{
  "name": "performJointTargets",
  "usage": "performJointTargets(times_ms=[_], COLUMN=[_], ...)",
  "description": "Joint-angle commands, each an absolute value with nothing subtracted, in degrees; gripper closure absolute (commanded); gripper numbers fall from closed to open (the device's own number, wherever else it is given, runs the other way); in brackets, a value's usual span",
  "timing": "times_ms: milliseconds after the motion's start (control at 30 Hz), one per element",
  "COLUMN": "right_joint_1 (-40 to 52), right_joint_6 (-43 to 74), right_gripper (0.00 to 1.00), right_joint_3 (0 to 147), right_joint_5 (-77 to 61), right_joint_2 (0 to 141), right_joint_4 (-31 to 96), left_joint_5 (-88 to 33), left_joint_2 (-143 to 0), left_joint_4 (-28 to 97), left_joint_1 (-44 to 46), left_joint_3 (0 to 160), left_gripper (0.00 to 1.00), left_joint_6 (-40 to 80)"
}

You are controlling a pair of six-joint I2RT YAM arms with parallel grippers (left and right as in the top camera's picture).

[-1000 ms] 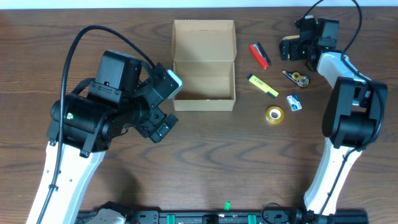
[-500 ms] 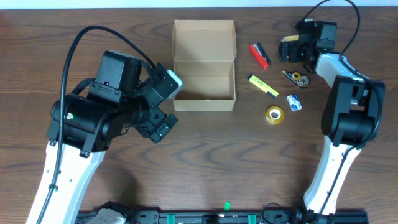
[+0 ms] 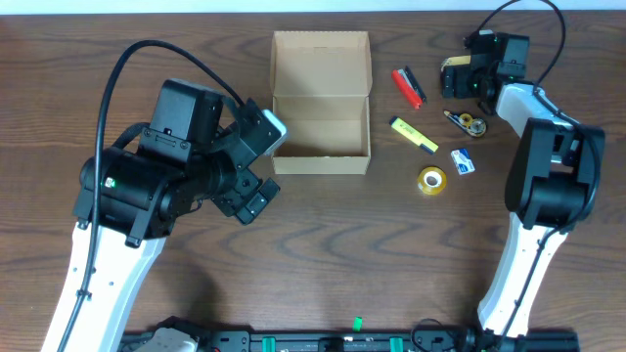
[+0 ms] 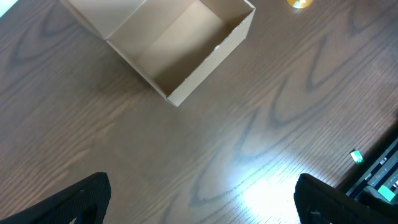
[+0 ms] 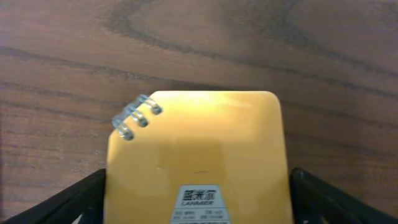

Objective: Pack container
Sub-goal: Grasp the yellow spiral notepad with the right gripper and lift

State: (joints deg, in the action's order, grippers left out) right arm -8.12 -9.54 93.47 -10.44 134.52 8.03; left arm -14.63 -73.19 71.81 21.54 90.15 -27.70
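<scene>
The container (image 3: 321, 162) is a tan cardboard box, open, its flap lid folded back toward the far side and nothing showing inside. The left wrist view looks into it (image 4: 211, 70) from the near side. My left gripper (image 3: 262, 164) hovers open just left of the box, with only bare table between its fingers (image 4: 199, 200). My right gripper (image 3: 456, 78) is at the far right over a yellow ring-bound notepad (image 5: 196, 155) that lies flat on the table. Its jaws stand wide, one finger at each side edge of the pad, a sliver of gap on the right side.
Between the box and the right arm lie a red and black stapler, a yellow highlighter (image 3: 414, 135), a yellow tape roll (image 3: 431, 180), a small blue and white item (image 3: 463, 161) and a black and yellow tool (image 3: 466, 121).
My right gripper has lowered slightly and settled over the yellow notepad, its jaws drawing in a little. The left arm and the box have not moved.
</scene>
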Motion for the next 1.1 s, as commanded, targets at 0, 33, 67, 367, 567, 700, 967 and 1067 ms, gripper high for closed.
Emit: performJointTargets(times_ms=[0, 33, 67, 367, 567, 700, 967, 1067], right_joint_1=[-7.42, -7.42, -7.42, -7.42, -7.44, -7.42, -7.40, -7.18], right_joint_6=[-8.73, -8.54, -8.08, -5.56, -2.52, -2.57, -2.59, -2.59], right_gripper=[0.18, 0.20, 0.22, 0.33, 0.36, 0.38, 0.40, 0.40], right_joint_3=[94.08, 94.08, 94.08, 94.08, 94.67, 96.36, 97.71, 97.71], right_joint_5=[-10.50, -10.50, -10.50, -10.52, -10.76, -10.96, -10.98, -10.98], right_joint_2=[136.09, 136.09, 136.09, 136.07, 134.87, 132.60, 125.95, 123.48], right_joint_4=[8.82, 8.80, 8.80, 8.75, 8.91, 10.17, 15.42, 17.15], left_joint_5=[-14.44, -14.44, -14.44, -14.44, -14.44, -14.44, -14.44, -14.44], left_joint_2=[-73.06, -73.06, -73.06, -73.06, -73.06, -73.06, -73.06, -73.06], left_joint_4=[71.99, 71.96, 71.99, 71.99, 71.99, 71.99, 71.99, 71.99], left_joint_1=[21.54, 21.54, 21.54, 21.54, 21.54, 21.54, 21.54, 21.54], left_joint_3=[91.88, 91.88, 91.88, 91.88, 91.88, 91.88, 91.88, 91.88], left_gripper=[0.05, 0.05, 0.05, 0.05, 0.05, 0.05, 0.05, 0.05], left_joint_6=[-28.29, -28.29, -28.29, -28.29, -28.29, -28.29, -28.29, -28.29])
